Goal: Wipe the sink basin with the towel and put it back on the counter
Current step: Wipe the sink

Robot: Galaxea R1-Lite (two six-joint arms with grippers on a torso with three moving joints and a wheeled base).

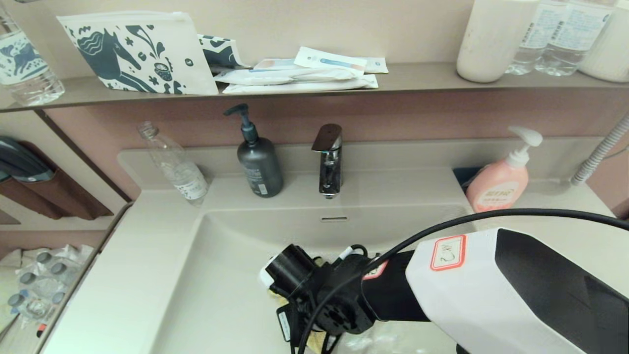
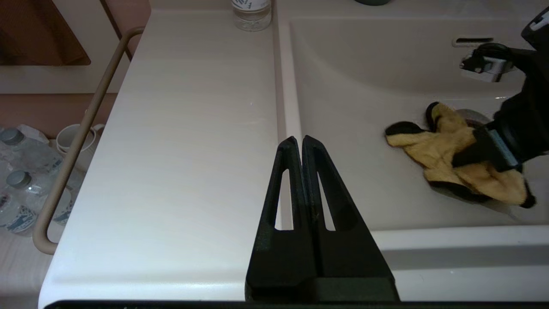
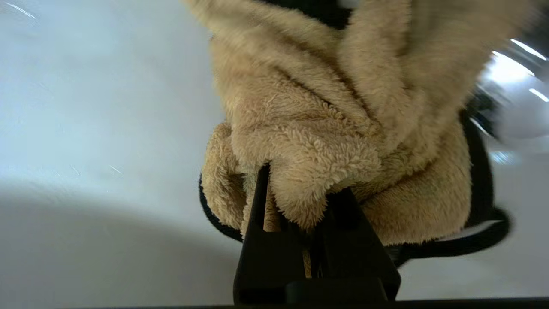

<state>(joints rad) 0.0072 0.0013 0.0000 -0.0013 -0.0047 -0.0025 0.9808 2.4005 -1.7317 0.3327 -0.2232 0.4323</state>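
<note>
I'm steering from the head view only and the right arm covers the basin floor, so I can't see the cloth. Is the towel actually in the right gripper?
Observer: Yes. In the right wrist view the right gripper is shut on a bunched fold of the towel.
Operator: Is the towel down on the sink basin or hanging above it?
Observer: The left wrist view shows the towel spread on the floor of the sink basin, by the drain.
Operator: And the left arm?
Observer: The left gripper is shut and empty, over the front of the counter beside the basin's left edge.
</note>
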